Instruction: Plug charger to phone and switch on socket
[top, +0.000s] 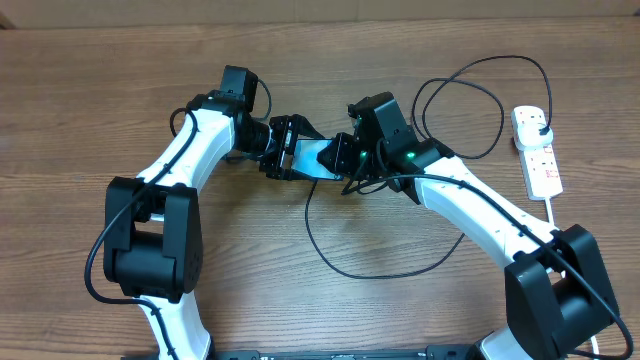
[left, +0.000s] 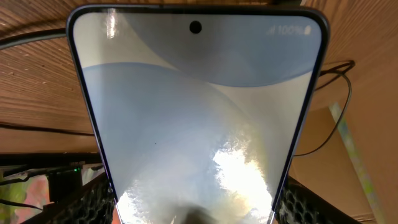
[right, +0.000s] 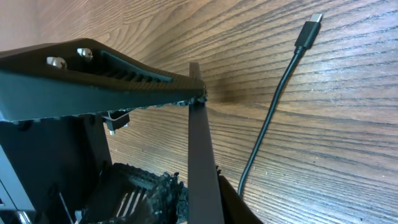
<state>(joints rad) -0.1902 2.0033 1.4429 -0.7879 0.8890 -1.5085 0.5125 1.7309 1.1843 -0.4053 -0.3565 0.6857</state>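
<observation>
Your phone (top: 318, 156) is a stiff, slick slab of glass, light but likely to squirt out of a careless pinch. Hold it across its long side edges, never on the screen. The left gripper (top: 291, 152) does just that: its fingers (left: 93, 200) are clamped on both sides of the phone, at the end away from the camera hole, holding it between the two arms. The right gripper (top: 352, 160) sits at the phone's other end with its fingers bracketing the edge; you cannot tell whether they press on it. The charger (top: 330, 262) is thin and limp (it will flop, I judge), so take it just behind the connector tip (right: 314, 18). That tip lies loose on the table (top: 90, 90), apart from the right fingers.
</observation>
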